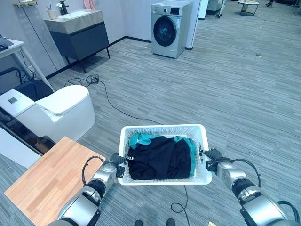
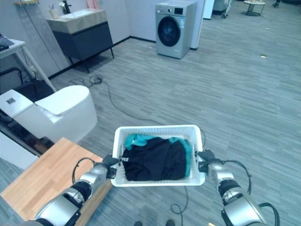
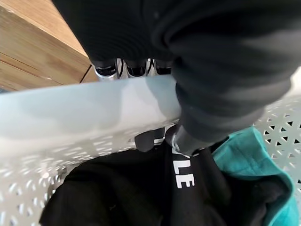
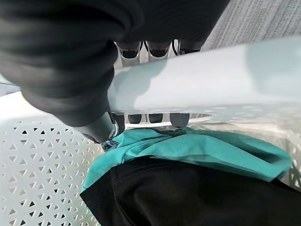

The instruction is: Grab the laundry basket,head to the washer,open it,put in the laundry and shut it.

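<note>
Now the basket's up and the washer waits dead ahead!

Both hands have it: the left hand (image 1: 114, 165) is clamped on the basket's (image 1: 162, 130) left rim, fingers (image 3: 135, 70) curled under the edge and thumb hooked inside, and the right hand (image 1: 212, 160) mirrors it on the right rim, fingers (image 4: 155, 117) wrapped over and showing through on the inside. Held level between them, just off the corner of the wooden table (image 1: 44, 181), its long axis runs hand to hand, with black and teal laundry (image 1: 160, 156) heaped inside. Straight past the far rim, well apart across open floor, stands the washer (image 1: 168, 28), door closed and facing this way. Neither hand is nearer, so I'd say it's a straight walk forward.
</note>
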You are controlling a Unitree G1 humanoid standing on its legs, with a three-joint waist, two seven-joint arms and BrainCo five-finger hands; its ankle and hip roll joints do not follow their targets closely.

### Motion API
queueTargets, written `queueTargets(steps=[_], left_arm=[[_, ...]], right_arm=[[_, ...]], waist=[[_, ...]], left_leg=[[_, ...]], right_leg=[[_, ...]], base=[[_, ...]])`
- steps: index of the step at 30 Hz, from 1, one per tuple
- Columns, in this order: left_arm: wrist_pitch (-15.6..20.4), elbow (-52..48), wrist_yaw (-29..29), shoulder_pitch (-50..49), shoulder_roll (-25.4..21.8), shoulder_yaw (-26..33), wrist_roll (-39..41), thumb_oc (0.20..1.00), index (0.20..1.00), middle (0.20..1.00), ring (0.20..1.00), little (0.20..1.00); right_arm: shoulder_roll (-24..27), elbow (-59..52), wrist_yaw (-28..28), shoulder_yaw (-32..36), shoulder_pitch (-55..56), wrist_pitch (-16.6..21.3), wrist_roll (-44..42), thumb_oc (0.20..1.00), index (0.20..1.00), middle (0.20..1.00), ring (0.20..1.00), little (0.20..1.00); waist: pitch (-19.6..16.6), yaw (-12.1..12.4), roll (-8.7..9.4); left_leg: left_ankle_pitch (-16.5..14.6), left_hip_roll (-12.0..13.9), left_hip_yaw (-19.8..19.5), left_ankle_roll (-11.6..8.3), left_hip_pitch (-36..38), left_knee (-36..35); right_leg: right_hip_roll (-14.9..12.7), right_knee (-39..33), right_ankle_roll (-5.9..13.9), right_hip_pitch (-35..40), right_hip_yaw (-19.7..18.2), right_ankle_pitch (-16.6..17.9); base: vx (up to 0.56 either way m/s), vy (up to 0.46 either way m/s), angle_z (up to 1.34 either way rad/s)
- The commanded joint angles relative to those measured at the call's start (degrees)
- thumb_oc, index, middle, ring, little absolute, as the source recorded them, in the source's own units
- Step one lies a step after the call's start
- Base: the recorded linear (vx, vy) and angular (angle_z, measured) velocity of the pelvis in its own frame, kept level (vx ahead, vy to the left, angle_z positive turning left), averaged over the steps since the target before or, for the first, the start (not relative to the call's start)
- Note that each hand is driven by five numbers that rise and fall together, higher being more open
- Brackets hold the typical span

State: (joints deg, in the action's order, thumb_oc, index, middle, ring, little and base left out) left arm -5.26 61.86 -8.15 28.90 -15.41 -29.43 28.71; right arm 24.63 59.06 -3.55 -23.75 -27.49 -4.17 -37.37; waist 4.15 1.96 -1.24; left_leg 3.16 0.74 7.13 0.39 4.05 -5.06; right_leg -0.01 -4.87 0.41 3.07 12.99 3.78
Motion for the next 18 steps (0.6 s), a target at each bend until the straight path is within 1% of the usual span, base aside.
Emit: queueTargets(steps=[1, 2, 3, 5, 7, 9, 10, 12, 13, 14, 15, 18], left_arm=[[5.33, 1.77, 6.41, 6.48, 4.41, -0.44, 0.17, 0.200, 0.200, 0.200, 0.200, 0.200], [5.39, 14.82, 4.10, 17.57, 11.55, 1.49, -5.34, 0.200, 0.200, 0.200, 0.200, 0.200], [5.04, 14.95, 4.33, 18.13, 12.06, 1.10, -4.90, 0.200, 0.200, 0.200, 0.200, 0.200], [4.63, 16.23, 4.36, 19.40, 13.23, 0.43, -5.29, 0.200, 0.200, 0.200, 0.200, 0.200], [4.32, 17.13, 3.76, 19.03, 14.40, -0.51, -6.47, 0.200, 0.200, 0.200, 0.200, 0.200], [4.28, 17.20, 3.48, 18.70, 14.54, -1.26, -7.40, 0.200, 0.200, 0.200, 0.200, 0.200], [4.19, 16.92, 3.45, 18.22, 14.29, -2.67, -8.35, 0.200, 0.200, 0.200, 0.200, 0.200], [3.89, 16.72, 4.19, 17.59, 13.64, -3.65, -8.23, 0.200, 0.200, 0.200, 0.200, 0.200], [3.72, 17.24, 4.87, 17.67, 13.12, -4.64, -9.18, 0.200, 0.200, 0.200, 0.200, 0.200], [3.72, 17.23, 4.87, 17.65, 13.11, -4.69, -9.18, 0.200, 0.200, 0.200, 0.200, 0.200], [3.62, 17.58, 5.31, 17.59, 12.71, -5.20, -9.71, 0.200, 0.200, 0.200, 0.200, 0.200], [3.65, 18.00, 5.62, 17.44, 12.31, -5.61, -10.02, 0.200, 0.200, 0.200, 0.200, 0.200]], right_arm=[[-2.50, -0.56, 6.19, 1.78, -3.85, 3.17, -1.96, 0.200, 0.200, 0.200, 0.200, 0.200], [-0.70, 24.52, 4.57, 7.49, -12.99, -0.75, 7.68, 0.200, 0.200, 0.200, 0.200, 0.200], [0.65, 24.23, 4.92, 8.25, -12.78, -0.95, 6.17, 0.200, 0.200, 0.200, 0.200, 0.200], [1.82, 24.86, 5.57, 9.94, -12.28, -0.79, 3.42, 0.200, 0.200, 0.200, 0.200, 0.200], [2.94, 25.32, 5.52, 11.95, -9.93, -0.12, 0.67, 0.200, 0.200, 0.200, 0.200, 0.200], [3.55, 24.94, 5.72, 12.27, -9.07, 0.25, 0.29, 0.200, 0.200, 0.200, 0.200, 0.200], [4.77, 25.15, 5.85, 12.97, -7.46, 0.55, -0.54, 0.200, 0.200, 0.200, 0.200, 0.200], [6.32, 26.62, 6.32, 14.10, -6.85, 0.30, -1.24, 0.200, 0.200, 0.200, 0.200, 0.200], [6.41, 27.66, 6.34, 14.89, -6.81, 0.25, -2.56, 0.200, 0.200, 0.200, 0.200, 0.200], [6.39, 27.68, 6.35, 14.92, -6.79, 0.26, -2.56, 0.200, 0.200, 0.200, 0.200, 0.200], [6.27, 28.34, 6.62, 14.73, -6.68, 0.06, -2.53, 0.200, 0.200, 0.200, 0.200, 0.200], [5.97, 28.64, 6.91, 14.30, -6.75, -0.03, -2.11, 0.200, 0.200, 0.200, 0.200, 0.200]], waist=[[-4.20, 0.40, 1.29], [-1.25, -4.24, -2.07], [-1.24, -4.52, -2.16], [-1.38, -4.58, -2.31], [-1.53, -3.93, -2.44], [-1.50, -3.71, -2.34], [-1.36, -2.96, -2.09], [-1.41, -1.99, -1.75], [-1.67, -1.03, -1.33], [-1.67, -1.10, -1.29], [-2.02, -0.33, -0.99], [-2.47, 0.07, -0.71]], left_leg=[[-1.59, -1.39, -0.73, -0.44, 0.03, 1.18], [-2.35, -1.82, 5.92, 0.39, -1.68, 1.83], [-2.43, -1.84, 5.98, 0.36, -1.56, 1.86], [-2.59, -1.76, 5.75, 0.32, -1.22, 1.91], [-2.61, -1.81, 5.07, 0.35, -0.89, 1.90], [-2.59, -1.81, 4.85, 0.34, -0.86, 1.94], [-2.52, -1.78, 4.51, 0.28, -0.89, 2.04], [-2.61, -1.82, 3.75, 0.23, -1.02, 2.46], [-2.82, -1.83, 3.00, 0.33, -1.03, 2.63], [-2.83, -1.84, 2.91, 0.33, -1.04, 2.66], [-2.92, -1.90, 2.28, 0.35, -0.87, 2.56], [-2.95, -2.00, 1.70, 0.38, -0.48, 2.31]], right_leg=[[-4.82, 2.54, 7.69, 2.74, -1.71, -2.81], [-6.85, 3.28, 9.18, -3.91, -10.64, 1.37], [-6.89, 3.31, 9.31, -3.81, -10.50, 1.32], [-6.92, 3.24, 9.44, -3.25, -9.80, 0.94], [-7.03, 3.25, 9.55, -2.56, -8.35, 0.52], [-7.06, 3.32, 9.58, -2.46, -7.97, 0.47], [-7.14, 3.29, 9.59, -2.10, -7.02, 0.35], [-7.19, 3.13, 9.58, -1.62, -5.86, 0.19], [-7.18, 2.95, 9.43, -1.00, -5.01, -0.08], [-7.19, 2.92, 9.43, -0.93, -4.92, -0.09], [-7.07, 2.78, 9.28, -0.27, -4.31, -0.42], [-7.01, 2.67, 9.17, 0.56, -3.55, -0.73]], base=[[0.00, 0.000, 0.00], [0.00, 0.000, 0.00], [0.03, -0.001, -0.10], [0.06, -0.005, -0.23], [0.05, 0.015, -0.08], [0.00, 0.019, -0.01], [0.00, 0.030, -0.02], [0.02, 0.016, 0.00], [0.03, -0.010, 0.07], [0.07, -0.021, 0.20], [0.07, -0.013, 0.25], [0.07, -0.008, 0.30]])
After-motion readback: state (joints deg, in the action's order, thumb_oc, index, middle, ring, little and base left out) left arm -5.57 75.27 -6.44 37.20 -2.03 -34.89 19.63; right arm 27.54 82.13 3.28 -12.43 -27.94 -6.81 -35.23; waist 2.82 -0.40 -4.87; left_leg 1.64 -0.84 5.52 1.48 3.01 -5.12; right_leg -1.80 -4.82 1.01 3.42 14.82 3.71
